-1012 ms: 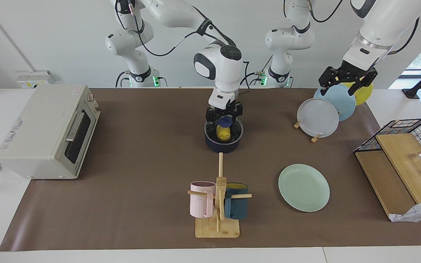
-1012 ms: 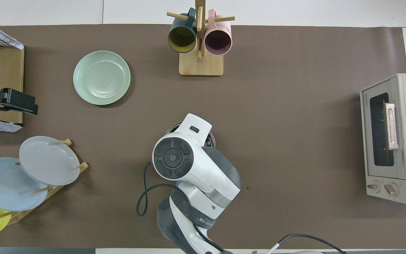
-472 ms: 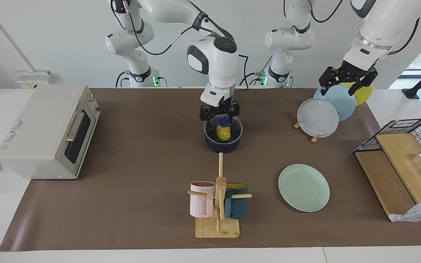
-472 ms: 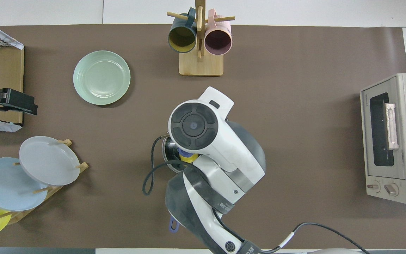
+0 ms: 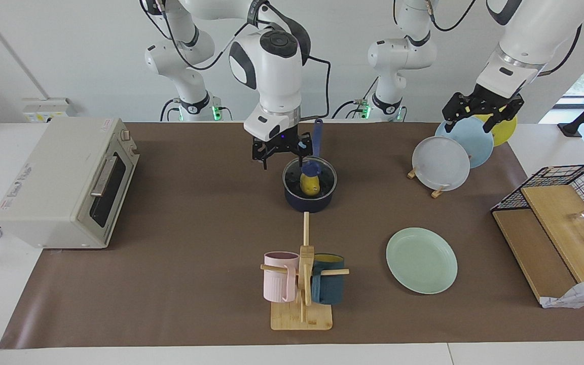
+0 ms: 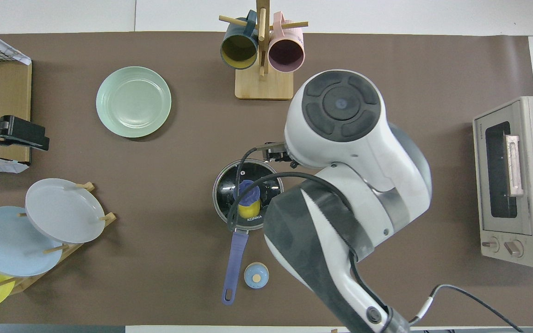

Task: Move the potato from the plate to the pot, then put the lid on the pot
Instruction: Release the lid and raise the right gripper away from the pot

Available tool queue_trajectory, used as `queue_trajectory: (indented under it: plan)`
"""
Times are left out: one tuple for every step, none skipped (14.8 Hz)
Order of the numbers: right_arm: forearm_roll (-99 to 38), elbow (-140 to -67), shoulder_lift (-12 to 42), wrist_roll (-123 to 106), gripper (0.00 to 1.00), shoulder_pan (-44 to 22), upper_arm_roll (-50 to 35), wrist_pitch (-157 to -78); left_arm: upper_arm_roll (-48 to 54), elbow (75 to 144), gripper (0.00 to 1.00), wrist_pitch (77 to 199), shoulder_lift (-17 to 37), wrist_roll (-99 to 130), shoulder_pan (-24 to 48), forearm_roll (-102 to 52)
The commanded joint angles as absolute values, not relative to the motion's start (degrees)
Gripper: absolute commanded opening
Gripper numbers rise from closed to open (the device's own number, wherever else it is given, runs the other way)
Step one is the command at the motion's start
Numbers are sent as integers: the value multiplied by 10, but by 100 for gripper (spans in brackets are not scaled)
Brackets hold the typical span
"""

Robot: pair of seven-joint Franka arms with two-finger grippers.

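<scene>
Facing view, count: one small dark navy saucepan w/ long straight blue handle, the pot [image 5: 310,195]; one round clear glass lid w/ metal rim and blue knob [image 5: 310,168], seated on the pot; one small bright yellow lumpy toy potato [image 5: 310,184], visible through the glass, inside the pot. One round pale mint-green flat plate [image 5: 422,260], bare, lying farther from the robots than the pot and toward the left arm's end of the table.

Other items: three plates (grey, light blue, yellow) standing in one wooden plate rack [image 5: 437,191]; two mugs, pink and dark teal, on one wooden mug tree [image 5: 302,284]; one cream toaster oven [image 5: 64,182] at the right arm's end; one black wire basket [image 5: 560,182] at the left arm's end; one small blue-topped bell [image 6: 256,275] just beside the pot handle, on the robots' side.

Grippers: right gripper [image 5: 281,152] is raised just beside the pot rim, toward the right arm's end, fingers apart, holding nothing, clear of the lid knob. Left gripper [image 5: 480,112] waits over the plate rack, fingers spread, nothing held.

Edges and room: brown table mat [image 5: 195,228] is bare btwn oven and pot, and btwn pot and mug tree. Pot handle points toward the robots.
</scene>
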State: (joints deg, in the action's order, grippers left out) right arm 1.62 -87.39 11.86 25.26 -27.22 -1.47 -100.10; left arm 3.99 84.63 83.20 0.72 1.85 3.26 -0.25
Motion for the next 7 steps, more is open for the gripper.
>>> queue_trajectory:
  plan:
    - [3,-877,81,179,100,-190,-20,-956,35,860,100,829,-5,18,34,-7]
    - [4,-877,65,166,100,-174,-18,-937,35,860,100,829,-5,18,34,-7]
    - [11,-876,50,164,100,-159,-18,-916,35,860,100,829,-5,18,34,-7]
    - [11,-874,34,161,100,-142,-11,-893,35,860,100,829,-5,18,34,-7]
    - [11,-870,26,147,100,-125,-9,-872,35,860,100,829,-5,18,34,-7]
    - [11,-868,19,121,100,-107,-7,-856,35,860,100,829,-5,18,34,-7]
    - [11,-873,16,86,100,-88,-7,-849,35,860,100,829,-5,18,34,-7]
